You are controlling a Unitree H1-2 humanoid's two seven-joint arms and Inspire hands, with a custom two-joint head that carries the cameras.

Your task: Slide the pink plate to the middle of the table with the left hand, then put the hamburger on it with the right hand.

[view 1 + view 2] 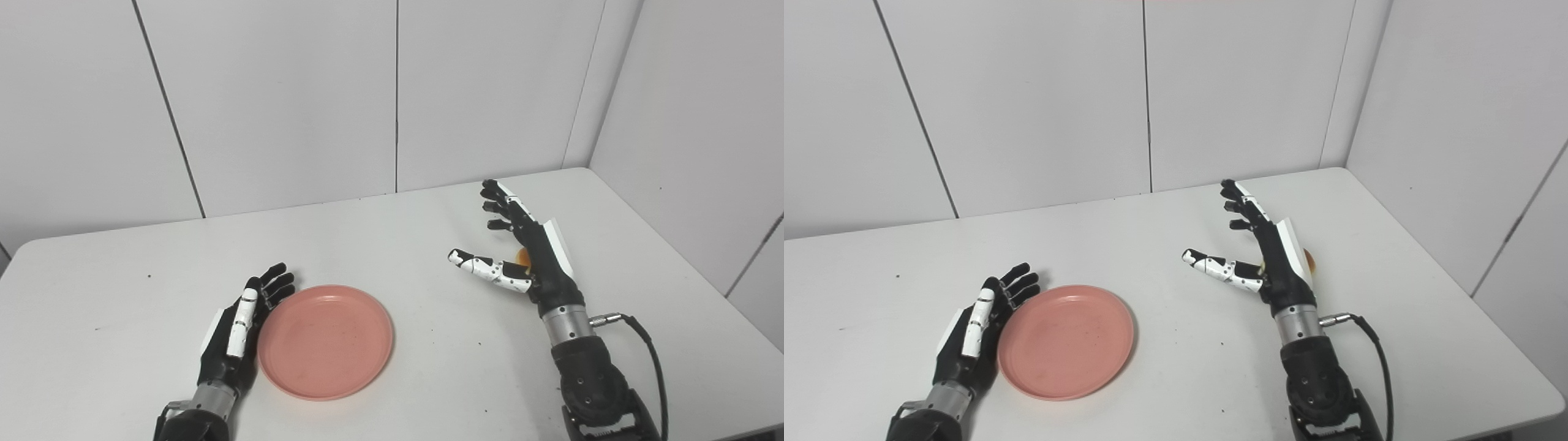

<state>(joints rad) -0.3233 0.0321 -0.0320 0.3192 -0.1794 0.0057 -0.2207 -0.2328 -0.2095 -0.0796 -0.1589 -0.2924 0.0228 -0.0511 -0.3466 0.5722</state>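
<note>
One white counter [429, 343] is recorded, enclosed by pale wall panels [275, 104] at the back and on the right. One pink plate [325, 341] is observed lying flat, left of the counter's middle and near the front edge; it is empty.

Two hands are counted. The left hand [239, 331] is set against the plate's left rim, fingers extended and apart, nothing gripped; contact with the rim appears made or very nearly made. The right hand [520, 245] is held spread over the right part of the counter, thumb pointed toward the middle, nothing clasped. One hamburger [1309, 261] is noted only as a small orange-brown sliver, mostly hidden behind that hand's palm; whether it is touched cannot be told.

The plate slide is judged to be in hand and unfinished, as the plate is still left of centre.

Risks are recorded as follows. A push applied off the plate's centre line could cause it to rotate away from the hand and drift toward the front edge. Pressure on the raised rim could tip the plate. With the hamburger screened by the palm, the right hand's closure could be misjudged, and the hamburger knocked toward the right wall or squeezed out of shape. Placement before the plate is settled could land it on the rim.
</note>
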